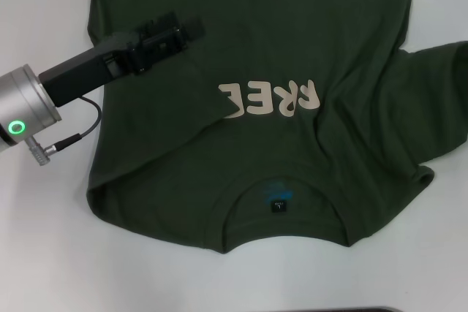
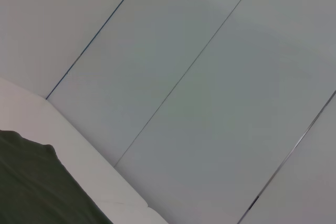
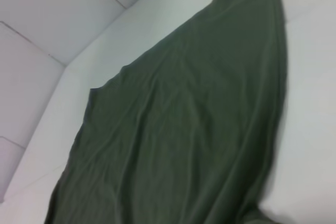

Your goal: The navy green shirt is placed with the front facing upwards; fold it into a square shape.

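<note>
You are in the first side fold: the navy green shirt (image 1: 292, 56) lies front-up across the white desk (image 1: 44, 253), collar and neck label (image 1: 278, 205) toward the near edge, hem running off past the far edge of the head view. Its left side looks already turned in over the chest, since the folded edge covers part of the last cream letter (image 1: 281, 99), leaving only "FRE" fully readable. The sleeve on the robot's right is spread out flat toward the right edge of the desk, so that side seems not yet folded. The left gripper (image 1: 183, 34) sits over the folded-in flap, just left of the shirt's middle and on the far side of the letters, with the arm reaching in from the left edge. You cannot tell from these views whether it is open or closed, but it appears to have no cloth pinched; the left wrist view shows only a corner of green cloth and bare desk. The right gripper is out of sight in the head view; its wrist view looks down on a stretch of the shirt and the desk. Next, I judge, you need to bring the right side and sleeve in to match.
</note>
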